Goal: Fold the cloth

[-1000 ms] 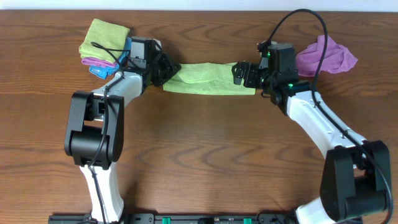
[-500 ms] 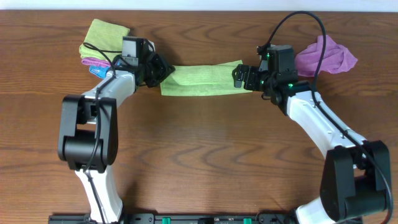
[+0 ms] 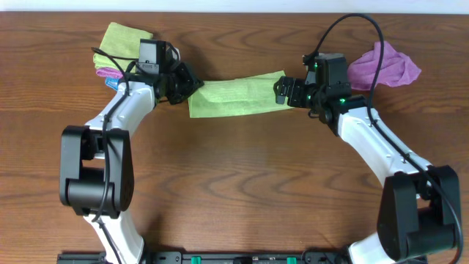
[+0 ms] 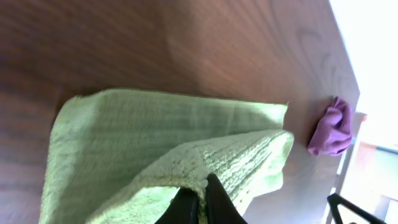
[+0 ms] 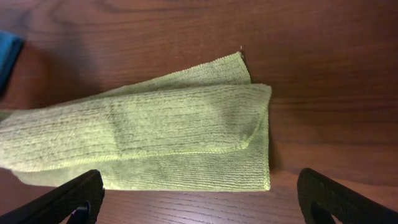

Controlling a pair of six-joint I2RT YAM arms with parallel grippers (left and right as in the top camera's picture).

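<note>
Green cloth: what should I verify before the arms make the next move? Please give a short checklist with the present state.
1. Left gripper grips the green cloth: ok, shut on a raised fold.
2. Right gripper grips the cloth: not ok, open at the right end.
3. Layers aligned: not ok, edges uneven at the right end.
4. Purple cloth apart from the green cloth: ok.
</note>
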